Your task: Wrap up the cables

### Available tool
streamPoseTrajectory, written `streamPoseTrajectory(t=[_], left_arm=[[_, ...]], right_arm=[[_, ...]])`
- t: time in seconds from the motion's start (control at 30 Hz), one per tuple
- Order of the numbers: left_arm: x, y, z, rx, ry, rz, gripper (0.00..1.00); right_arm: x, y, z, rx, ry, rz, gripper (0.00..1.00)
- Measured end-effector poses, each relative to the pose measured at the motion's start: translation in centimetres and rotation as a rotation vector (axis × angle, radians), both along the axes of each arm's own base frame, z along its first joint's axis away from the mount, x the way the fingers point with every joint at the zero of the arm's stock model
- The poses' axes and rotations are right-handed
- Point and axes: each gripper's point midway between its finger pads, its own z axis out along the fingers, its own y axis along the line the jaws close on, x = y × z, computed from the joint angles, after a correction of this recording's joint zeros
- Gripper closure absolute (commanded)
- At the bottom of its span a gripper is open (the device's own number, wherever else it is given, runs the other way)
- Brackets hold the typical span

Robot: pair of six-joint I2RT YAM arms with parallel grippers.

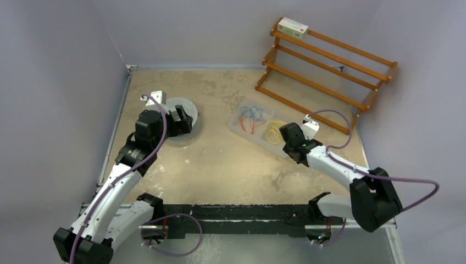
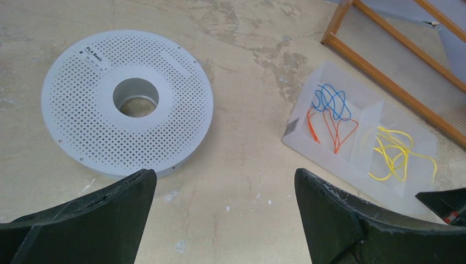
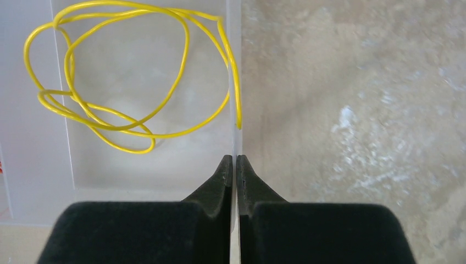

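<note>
Right end effector (image 3: 235, 159), closed, just short of the cables' (image 3: 233, 77) loose end

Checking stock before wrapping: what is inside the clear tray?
The tray holds tangled blue and red wires in one compartment, the yellow cable in the other. From above, the right gripper hides its near end.
</note>
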Motion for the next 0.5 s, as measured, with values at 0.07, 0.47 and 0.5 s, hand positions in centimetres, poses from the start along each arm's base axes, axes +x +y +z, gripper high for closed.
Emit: streamPoseTrajectory(t=[0.07, 0.47, 0.5], left_arm=[[0.0, 0.0, 0.0, -0.001, 0.001, -0.002, 0.04], [0.3, -0.3, -0.8, 0.003, 0.028, -0.009, 0.04], [0.3, -0.3, -0.8, 0.003, 0.029, -0.008, 0.04]], right_arm=[[-1.0, -0.6, 0.1, 0.005, 0.002, -0.027, 1.0], [-1.6, -1.0, 1.2, 0.067, -0.04, -0.11, 0.56], [-1.6, -1.0, 1.3, 0.07, -0.044, -0.111, 0.56]])
